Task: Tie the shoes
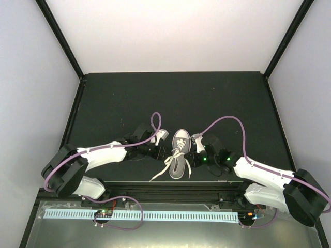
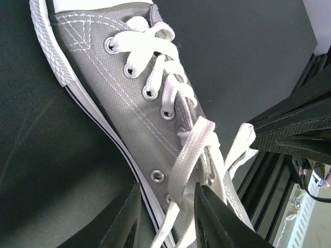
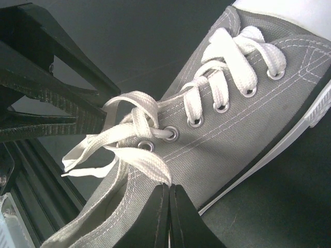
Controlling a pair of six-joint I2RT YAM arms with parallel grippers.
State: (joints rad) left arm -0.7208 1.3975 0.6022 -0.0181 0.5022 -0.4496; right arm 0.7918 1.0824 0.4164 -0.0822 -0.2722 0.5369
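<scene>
A small grey sneaker (image 1: 180,150) with a white sole and toe cap stands near the table's front edge, toe pointing away. Its white laces (image 1: 166,166) trail loose toward the near left. My left gripper (image 1: 165,149) is at the shoe's left side. In the left wrist view the left gripper (image 2: 168,222) is open, its fingers (image 2: 124,222) straddling a lace strand (image 2: 186,170) and the sole's edge. My right gripper (image 1: 191,154) is at the shoe's right side. In the right wrist view the right gripper (image 3: 169,192) is shut on a lace strand (image 3: 142,163) by the top eyelets.
A black rail frame (image 1: 170,187) runs along the table's near edge just behind the heel, also showing in the left wrist view (image 2: 295,129) and the right wrist view (image 3: 46,103). The dark table mat (image 1: 170,98) extends beyond the toe.
</scene>
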